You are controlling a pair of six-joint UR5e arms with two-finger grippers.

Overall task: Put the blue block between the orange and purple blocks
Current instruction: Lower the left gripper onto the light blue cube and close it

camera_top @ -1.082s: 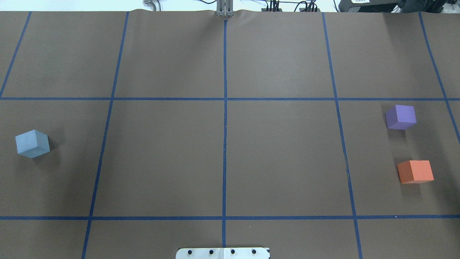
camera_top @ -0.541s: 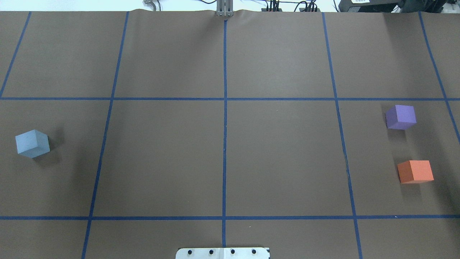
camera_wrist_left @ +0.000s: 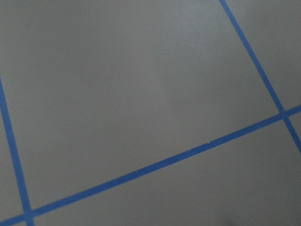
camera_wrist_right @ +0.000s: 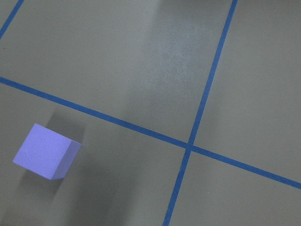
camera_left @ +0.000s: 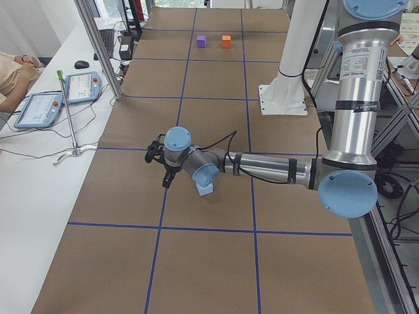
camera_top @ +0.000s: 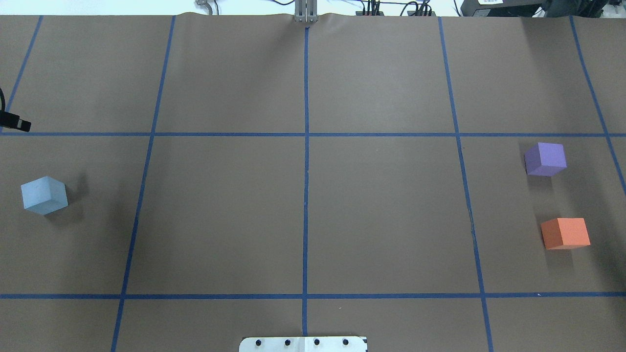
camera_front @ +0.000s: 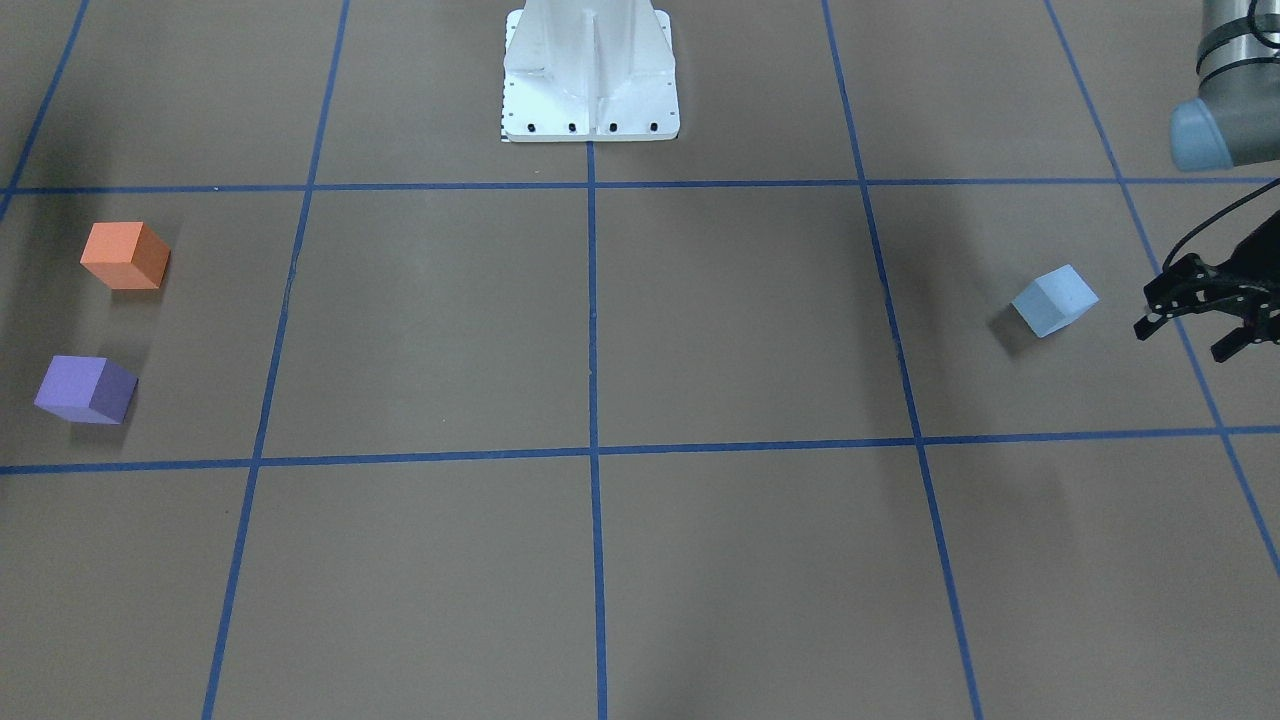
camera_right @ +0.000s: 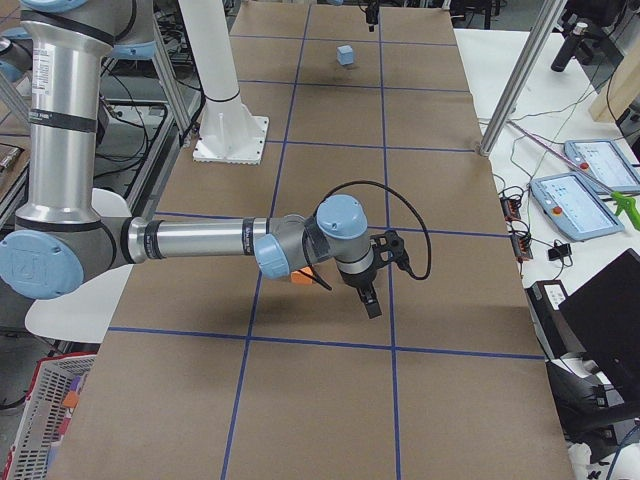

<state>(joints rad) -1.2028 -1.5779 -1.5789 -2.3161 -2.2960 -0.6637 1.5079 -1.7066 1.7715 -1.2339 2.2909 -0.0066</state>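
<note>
Blue block [camera_front: 1055,300], left hand [camera_front: 1180,342] near it

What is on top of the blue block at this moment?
Nothing: the blue block shows a bare top in the overhead view. The left gripper, open, hangs beside it, apart. In the left side view the arm's wrist covers part of the block.

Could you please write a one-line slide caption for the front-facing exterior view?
Left claw open near the blue block, not touching it; orange block and purple block sit at the opposite end.
</note>
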